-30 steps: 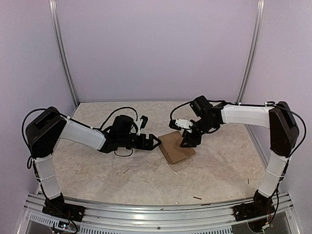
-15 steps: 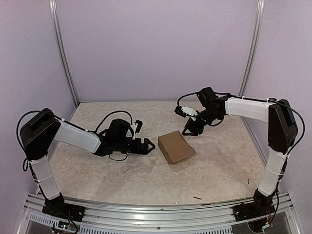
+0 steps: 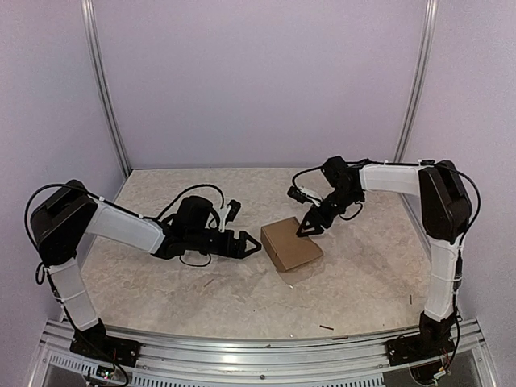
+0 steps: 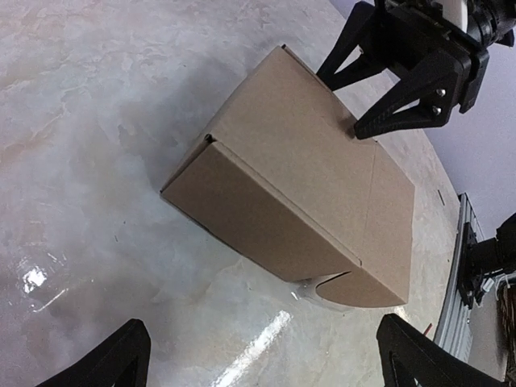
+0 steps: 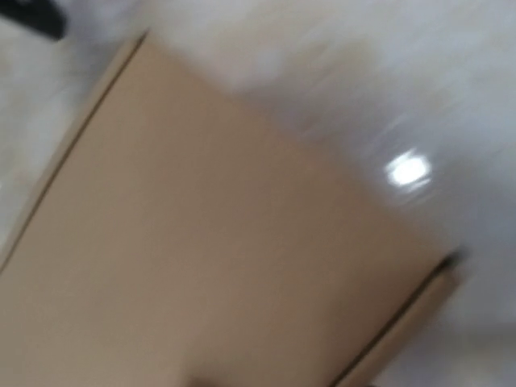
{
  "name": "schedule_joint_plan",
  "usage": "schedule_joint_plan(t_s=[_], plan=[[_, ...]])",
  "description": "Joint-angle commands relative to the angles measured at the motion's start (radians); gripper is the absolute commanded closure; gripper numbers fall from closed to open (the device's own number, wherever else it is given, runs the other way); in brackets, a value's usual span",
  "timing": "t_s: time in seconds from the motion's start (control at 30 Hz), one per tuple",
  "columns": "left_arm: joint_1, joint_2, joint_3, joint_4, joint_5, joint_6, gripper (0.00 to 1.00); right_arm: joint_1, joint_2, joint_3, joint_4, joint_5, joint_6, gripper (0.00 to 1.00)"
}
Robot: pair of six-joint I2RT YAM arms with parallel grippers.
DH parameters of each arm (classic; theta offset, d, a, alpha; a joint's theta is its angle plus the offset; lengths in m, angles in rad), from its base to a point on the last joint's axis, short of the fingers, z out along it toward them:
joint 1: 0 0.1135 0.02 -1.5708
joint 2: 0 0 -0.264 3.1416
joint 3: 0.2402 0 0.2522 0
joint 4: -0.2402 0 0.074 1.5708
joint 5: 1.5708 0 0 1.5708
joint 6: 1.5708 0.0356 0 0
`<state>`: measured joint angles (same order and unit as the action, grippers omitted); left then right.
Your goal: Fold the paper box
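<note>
The paper box (image 3: 292, 243) lies closed on the table as a small brown block; it shows again as the paper box (image 4: 298, 185) in the left wrist view. My left gripper (image 3: 251, 244) lies low to its left, open wide, a short gap from the box's end. Only the tips of the left gripper (image 4: 266, 363) show, with bare table between them. My right gripper (image 3: 308, 229) is at the box's far right edge. In the left wrist view the right gripper (image 4: 342, 101) has its jaws apart, one tip on the box's top. The right wrist view is blurred and filled by the box (image 5: 218, 242).
Tiny dark scraps (image 3: 326, 327) lie near the front of the marbled table (image 3: 161, 298). A metal rail (image 3: 258, 348) runs along the near edge. Lilac walls with metal posts (image 3: 105, 89) close in the back and sides.
The right gripper lifted off toward the back, then came down again at the box's far edge. The left gripper drew back left and has edged back toward the box.
</note>
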<state>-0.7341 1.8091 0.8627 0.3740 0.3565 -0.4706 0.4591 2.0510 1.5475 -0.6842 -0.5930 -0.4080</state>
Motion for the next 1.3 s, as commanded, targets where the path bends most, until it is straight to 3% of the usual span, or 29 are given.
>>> schedule_joint_plan(t_s=[0.0, 0.1, 0.17, 0.2, 0.37, 0.7, 0.8, 0.87, 0.93, 1.0, 1.07, 1.13, 1.23, 1.27], plan=[[0.006, 0.025, 0.053, 0.026, 0.101, 0.004, 0.04, -0.008, -0.053, -0.091, -0.141, -0.220, -0.039, 0.46], [0.006, 0.064, 0.090, 0.023, 0.150, 0.001, 0.05, -0.006, -0.080, -0.136, -0.196, -0.326, -0.080, 0.34], [0.007, 0.090, 0.118, 0.023, 0.181, 0.000, 0.05, -0.002, -0.077, -0.144, -0.274, -0.405, -0.143, 0.03], [0.007, 0.102, 0.132, 0.023, 0.187, -0.001, 0.05, 0.006, -0.074, -0.148, -0.302, -0.437, -0.166, 0.01], [0.017, 0.177, 0.227, -0.008, 0.192, 0.013, 0.05, 0.055, -0.092, -0.171, -0.299, -0.461, -0.191, 0.00], [0.045, 0.248, 0.326, 0.020, 0.155, 0.097, 0.05, 0.071, -0.193, -0.180, -0.296, -0.194, -0.187, 0.00], [0.044, 0.183, 0.256, 0.048, 0.035, 0.136, 0.05, 0.060, -0.258, -0.166, -0.210, -0.036, -0.141, 0.00], [0.036, 0.082, 0.174, 0.089, -0.054, 0.182, 0.03, 0.061, -0.326, -0.184, -0.042, 0.171, -0.053, 0.00], [0.015, -0.017, 0.080, 0.136, -0.149, 0.243, 0.01, 0.059, -0.388, -0.224, 0.116, 0.274, -0.043, 0.00], [-0.032, -0.102, -0.039, 0.196, -0.227, 0.342, 0.01, 0.048, -0.403, -0.240, 0.242, 0.267, -0.012, 0.00], [-0.111, -0.190, -0.126, 0.246, -0.328, 0.488, 0.01, 0.043, -0.345, -0.183, 0.258, 0.203, -0.038, 0.00], [-0.196, -0.248, -0.183, 0.263, -0.457, 0.630, 0.01, 0.044, -0.228, -0.050, 0.158, 0.120, -0.087, 0.13], [-0.254, -0.303, -0.211, 0.201, -0.538, 0.665, 0.01, 0.045, -0.023, 0.203, -0.034, 0.046, -0.102, 0.51], [-0.260, -0.314, -0.220, 0.180, -0.539, 0.652, 0.01, 0.044, 0.039, 0.263, -0.082, 0.030, -0.103, 0.58]])
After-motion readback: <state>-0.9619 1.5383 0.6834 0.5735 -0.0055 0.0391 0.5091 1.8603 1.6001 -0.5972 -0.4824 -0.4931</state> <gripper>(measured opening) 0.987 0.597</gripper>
